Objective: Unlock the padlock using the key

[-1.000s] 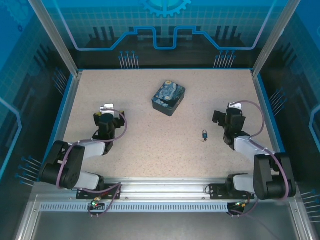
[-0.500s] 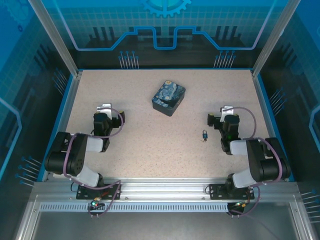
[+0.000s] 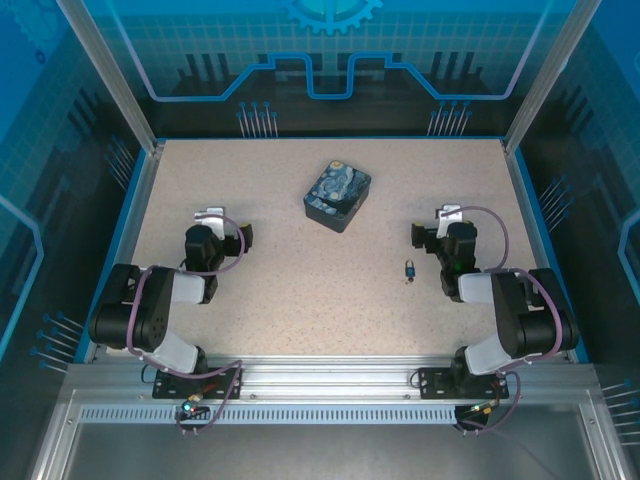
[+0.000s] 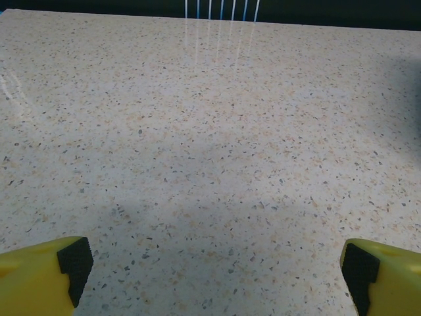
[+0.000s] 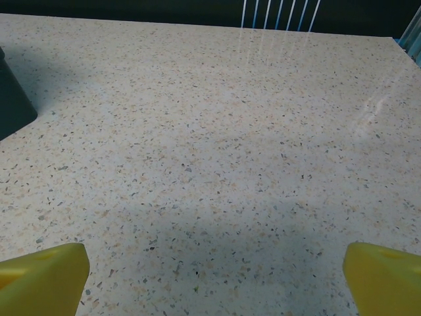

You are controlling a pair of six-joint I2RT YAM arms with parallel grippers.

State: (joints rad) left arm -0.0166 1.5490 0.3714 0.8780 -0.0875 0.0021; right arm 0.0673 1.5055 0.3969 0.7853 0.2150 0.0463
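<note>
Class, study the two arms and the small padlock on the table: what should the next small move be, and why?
Probably the right gripper should draw back and leftward to hover over the padlock. Its jaws stand open over bare table, the padlock lies untouched just beside that arm, and the left gripper is far across the table.

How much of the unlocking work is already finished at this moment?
Nothing looks done. The padlock lies on the table, touched by no gripper; the speck at its near side may be the key. Nothing is in hand: the left gripper and right gripper are open and hold nothing. Left: pick up key, steady padlock, insert, turn.
</note>
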